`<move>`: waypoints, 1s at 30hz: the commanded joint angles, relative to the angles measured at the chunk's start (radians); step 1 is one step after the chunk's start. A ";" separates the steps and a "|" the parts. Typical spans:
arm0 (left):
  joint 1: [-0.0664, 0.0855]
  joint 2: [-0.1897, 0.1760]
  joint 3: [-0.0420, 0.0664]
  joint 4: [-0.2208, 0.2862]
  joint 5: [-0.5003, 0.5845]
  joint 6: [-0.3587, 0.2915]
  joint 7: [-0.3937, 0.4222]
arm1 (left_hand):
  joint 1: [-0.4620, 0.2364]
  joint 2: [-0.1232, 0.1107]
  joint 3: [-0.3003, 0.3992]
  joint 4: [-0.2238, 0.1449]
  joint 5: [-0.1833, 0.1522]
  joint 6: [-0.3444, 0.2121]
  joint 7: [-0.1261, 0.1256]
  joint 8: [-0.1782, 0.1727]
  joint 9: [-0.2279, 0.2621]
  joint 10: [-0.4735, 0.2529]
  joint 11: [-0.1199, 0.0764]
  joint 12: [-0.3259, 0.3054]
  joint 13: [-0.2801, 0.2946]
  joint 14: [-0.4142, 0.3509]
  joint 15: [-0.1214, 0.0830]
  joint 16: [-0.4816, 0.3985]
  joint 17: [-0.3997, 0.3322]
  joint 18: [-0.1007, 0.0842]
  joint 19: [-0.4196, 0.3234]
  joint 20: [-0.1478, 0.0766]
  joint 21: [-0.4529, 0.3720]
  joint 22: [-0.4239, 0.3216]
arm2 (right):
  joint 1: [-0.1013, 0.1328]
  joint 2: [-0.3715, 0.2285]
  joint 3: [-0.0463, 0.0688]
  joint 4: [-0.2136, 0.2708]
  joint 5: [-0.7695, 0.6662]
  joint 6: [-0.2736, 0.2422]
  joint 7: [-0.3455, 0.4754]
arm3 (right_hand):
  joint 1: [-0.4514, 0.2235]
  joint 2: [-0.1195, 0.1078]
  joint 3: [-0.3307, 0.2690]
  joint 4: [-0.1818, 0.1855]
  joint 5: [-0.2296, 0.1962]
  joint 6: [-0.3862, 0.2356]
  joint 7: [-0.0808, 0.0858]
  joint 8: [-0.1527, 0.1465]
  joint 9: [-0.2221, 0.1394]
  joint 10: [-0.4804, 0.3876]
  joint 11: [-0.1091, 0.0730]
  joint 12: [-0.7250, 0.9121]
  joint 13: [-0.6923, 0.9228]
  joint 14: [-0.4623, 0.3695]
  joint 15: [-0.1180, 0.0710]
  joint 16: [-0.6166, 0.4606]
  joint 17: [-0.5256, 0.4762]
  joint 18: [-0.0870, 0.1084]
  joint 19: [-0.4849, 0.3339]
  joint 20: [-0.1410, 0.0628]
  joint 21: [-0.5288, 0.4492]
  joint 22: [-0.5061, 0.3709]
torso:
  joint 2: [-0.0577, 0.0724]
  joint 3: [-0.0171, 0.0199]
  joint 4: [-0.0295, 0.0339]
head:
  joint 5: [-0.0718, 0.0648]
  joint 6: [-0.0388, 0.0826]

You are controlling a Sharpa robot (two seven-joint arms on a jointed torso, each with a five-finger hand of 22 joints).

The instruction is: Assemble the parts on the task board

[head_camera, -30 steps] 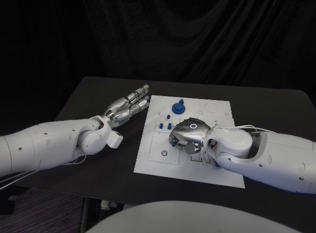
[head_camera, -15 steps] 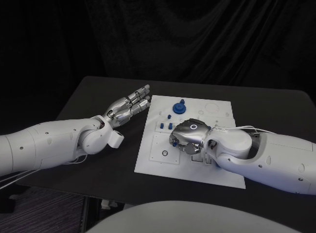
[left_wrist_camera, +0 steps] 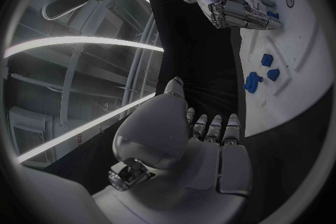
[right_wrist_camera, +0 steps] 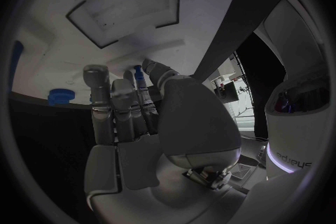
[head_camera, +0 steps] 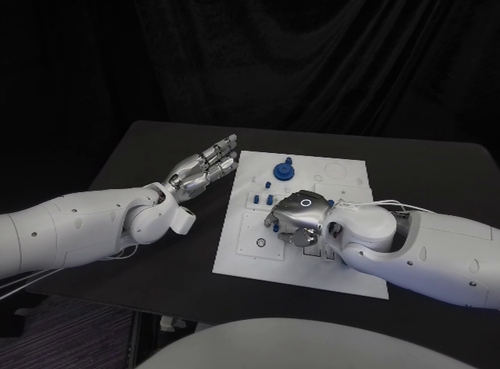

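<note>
Okay, going big to small. Black tabletop (head_camera: 150, 154) underneath everything, nothing to handle there. White task board (head_camera: 245, 261) lying flat in the middle of it: looks like a rigid plate with cut-out recesses and outlines, probably stiff and light enough to slide if shoved sideways, so better pressed straight down than pushed along.

Left robot hand (head_camera: 206, 165) hovering just beside the board's far left corner, released, fingers stretched out flat and holding nothing. Could steady the board edge if needed, just guessing.

Right robot hand (head_camera: 297, 215) hunched over the middle of the board, fingers curled downward. Seen from its own wrist, appears to have just let go of a small blue peg (right_wrist_camera: 138, 71), now standing in the board between its open thumb and fingertips. Tiny sliver of blue showing, so hard to judge how deep the peg goes.

Round blue knob (head_camera: 283, 167) standing on the far part of the board: ridged rim, so easy to take by the edge. Probably hard plastic, light, not fragile.

Cluster of small blue pieces (head_camera: 259, 201) sitting on the board's left side, between the knob and the right robot hand. Likely smooth, rigid and slippery for metal fingertips; best grabbed by the sides with a fingertip pinch, kept upright for dropping into holes.

Labels or brands: none readable on board or parts.
</note>
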 commanded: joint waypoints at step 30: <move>-0.004 -0.008 0.001 0.002 0.007 0.007 0.052 | 0.014 0.000 0.006 -0.005 0.009 0.000 0.009 -0.001 0.000 0.002 0.006 -0.003 -0.001 0.003 0.007 -0.004 -0.002 0.010 -0.001 0.006 -0.004 -0.001 | 0.145 -0.299 0.005 0.131 0.087 -0.054 -0.095 | 0.039 -0.037 -0.185 0.267 -0.064 -0.005 0.004 0.015 -0.080 -0.200 0.035 0.071 -0.097 0.070 0.026 0.060 0.029 -0.006 0.100 0.025 0.086 0.090 | -0.001 -0.0004 -0.0017 | -0.007 0.000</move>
